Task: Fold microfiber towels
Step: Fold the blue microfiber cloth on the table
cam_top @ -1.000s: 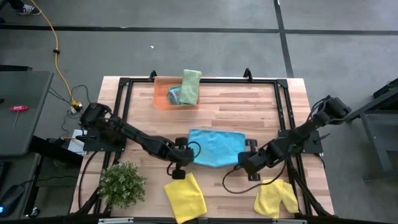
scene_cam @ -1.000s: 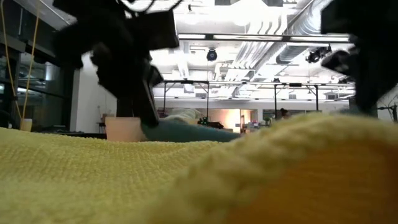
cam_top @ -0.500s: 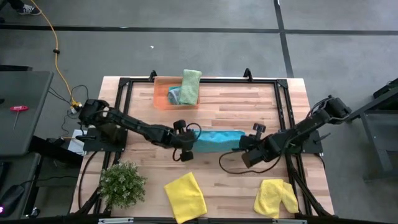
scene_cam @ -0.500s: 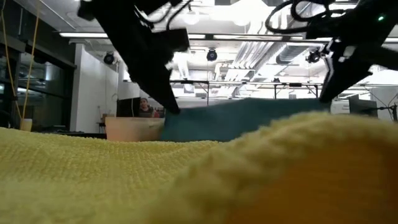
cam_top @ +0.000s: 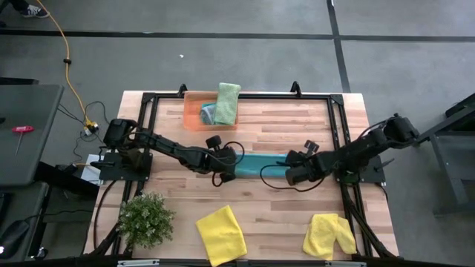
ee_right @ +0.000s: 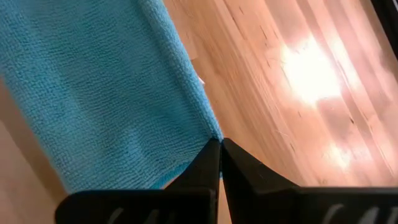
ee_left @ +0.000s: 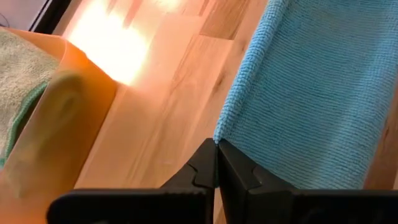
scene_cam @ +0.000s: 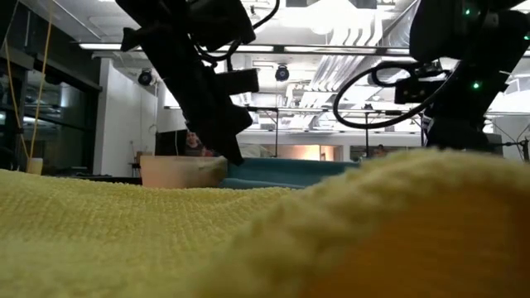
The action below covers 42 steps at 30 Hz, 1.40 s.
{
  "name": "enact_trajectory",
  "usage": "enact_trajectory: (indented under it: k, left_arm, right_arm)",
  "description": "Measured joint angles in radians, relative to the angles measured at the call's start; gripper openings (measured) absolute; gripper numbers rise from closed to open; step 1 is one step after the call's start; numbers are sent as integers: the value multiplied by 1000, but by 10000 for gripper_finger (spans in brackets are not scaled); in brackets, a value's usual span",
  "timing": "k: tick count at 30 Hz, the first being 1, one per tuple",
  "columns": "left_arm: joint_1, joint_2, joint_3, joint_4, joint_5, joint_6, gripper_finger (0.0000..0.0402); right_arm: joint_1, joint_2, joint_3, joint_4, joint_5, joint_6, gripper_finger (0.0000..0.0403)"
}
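You had the blue towel stretched as a narrow band across the middle of the wooden table, held between both arms. Your left claw was clamped on its left corner, fingers pressed together on the edge. Your right claw was pinched tight on the opposite corner in the same way. One yellow towel lay near the front edge beside the plant, another yellow towel at front right. The green towel rested on the orange tray at the back.
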Motion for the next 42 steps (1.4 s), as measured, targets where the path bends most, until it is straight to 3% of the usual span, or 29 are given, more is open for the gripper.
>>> enact_trajectory:
  k: [9, 12, 17, 23, 26, 29, 33, 38, 42]
  left_arm:
    - [0, 0, 0, -2, -14, 57, 20]
    - [0, 0, 0, -5, -15, 90, 35]
    - [12, 0, 2, -17, -15, 180, 85]
    - [34, -23, 63, -178, -26, 244, 155]
    - [34, -53, 62, -188, 32, 262, 174]
    - [25, -65, 43, -158, 159, 267, 179]
    - [-8, -68, -27, 78, 263, 307, 178]
    - [-20, -66, -120, 334, 270, 343, 177]
    - [2, -66, -190, 554, 312, 343, 177]
  right_arm:
    - [-36, 0, 0, 27, -23, -43, 1]
    - [-45, 0, 0, 27, -27, -58, 19]
    - [-56, 0, 0, 22, 8, -112, 94]
    - [-49, -6, 0, -57, 84, -148, 199]
    - [-21, -30, -5, -93, 73, -148, 235]
    - [35, -73, -34, -88, 73, -122, 253]
    - [134, -167, -111, -42, 71, 4, 256]
    - [220, -322, -211, 4, 16, 351, 255]
    - [219, -440, -271, 87, -47, 598, 254]
